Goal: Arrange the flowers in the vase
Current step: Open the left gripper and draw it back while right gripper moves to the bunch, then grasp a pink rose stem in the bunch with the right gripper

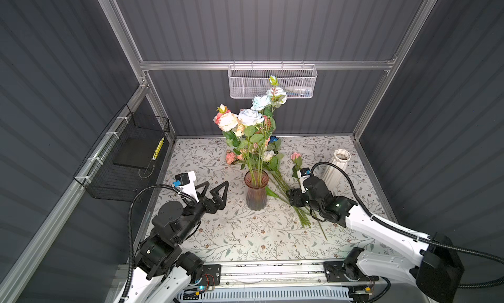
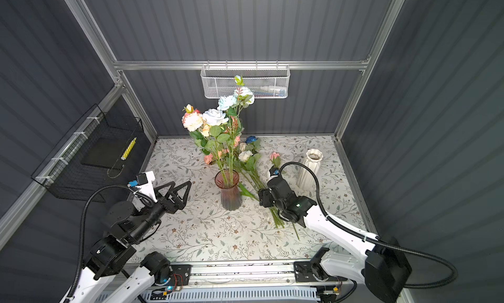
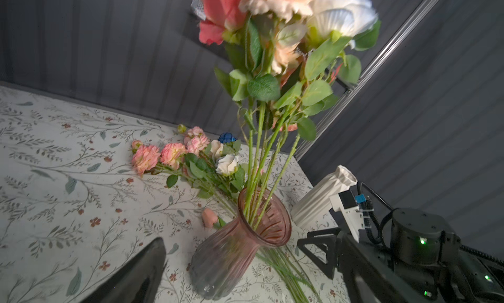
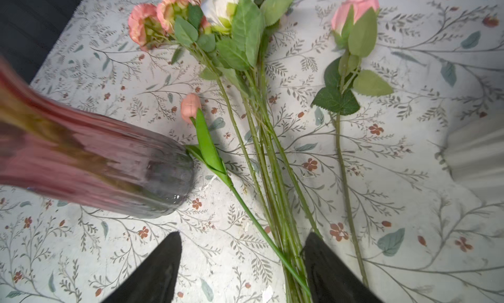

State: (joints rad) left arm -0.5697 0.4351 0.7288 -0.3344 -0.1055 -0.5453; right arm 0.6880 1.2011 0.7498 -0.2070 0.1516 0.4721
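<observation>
A pink glass vase (image 1: 256,191) (image 2: 231,191) stands mid-table holding several flowers (image 1: 249,117) upright, with pink, peach, cream and pale blue heads. More flowers (image 1: 268,154) lie flat to its right, their stems (image 4: 272,157) bunched together. A peach tulip (image 4: 191,108) lies by the vase (image 4: 95,165) base and a single pink rose (image 4: 354,7) lies apart. My right gripper (image 4: 244,234) (image 1: 296,199) is open, well above the table, over the stem bundle, which touches neither finger. My left gripper (image 1: 216,184) (image 2: 180,183) is open and empty, left of the vase (image 3: 240,249).
A white ribbed vase (image 1: 336,165) stands at the right, behind the right arm. A white mesh basket (image 1: 272,82) hangs on the back wall. A black wire basket (image 1: 128,157) is fixed to the left wall. The tall blooms lean over the table's back.
</observation>
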